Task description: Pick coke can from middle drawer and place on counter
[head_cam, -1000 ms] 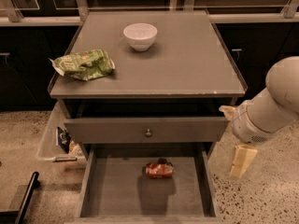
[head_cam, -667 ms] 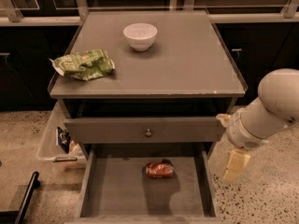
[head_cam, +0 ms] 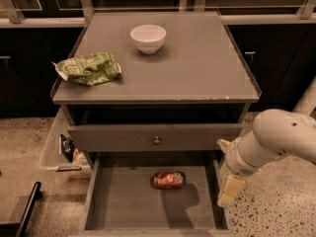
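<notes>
Dark drawer (head_cam: 123, 201) floor bears the toppled can (head_cam: 168, 179), likely light, slick, dentable; pinch mid-body; tool (head_cam: 227, 181) right of it, spread fully open.

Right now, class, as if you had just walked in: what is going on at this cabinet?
A robot arm is after the can, which lies on its side on the floor of the open drawer. The end effector hangs by the drawer's right wall, apart from the can, which is not yet picked up. The counter holds a bowl and a green bag.
</notes>
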